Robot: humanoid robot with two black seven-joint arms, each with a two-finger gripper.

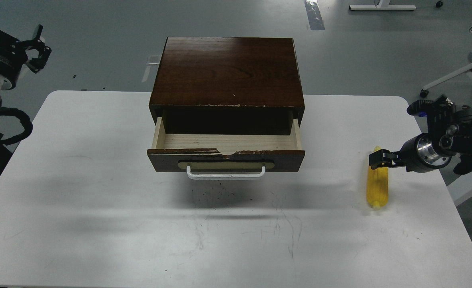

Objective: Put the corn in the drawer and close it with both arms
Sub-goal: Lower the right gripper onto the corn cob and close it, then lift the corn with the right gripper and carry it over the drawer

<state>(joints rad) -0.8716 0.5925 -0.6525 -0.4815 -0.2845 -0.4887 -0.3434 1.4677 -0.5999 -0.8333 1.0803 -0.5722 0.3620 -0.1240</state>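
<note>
The yellow corn [377, 188] lies on the white table [100, 180] at the right, pointing away from me. The drawer [226, 159] of the dark wooden cabinet [228, 70] is pulled out, and its pale wood inside [228, 141] holds nothing. Its white bar handle [226, 175] faces me. My right gripper [378, 159] hangs low over the corn's far tip; it is small and dark, so its fingers cannot be told apart. My left gripper [38, 46] is raised at the far left, off the table, with its claws spread and empty.
The cabinet stands at the table's back middle. White chair or stand legs [451, 76] are on the grey floor at the far right, beyond the table's right edge. Bare table top lies in front of the drawer and to its left.
</note>
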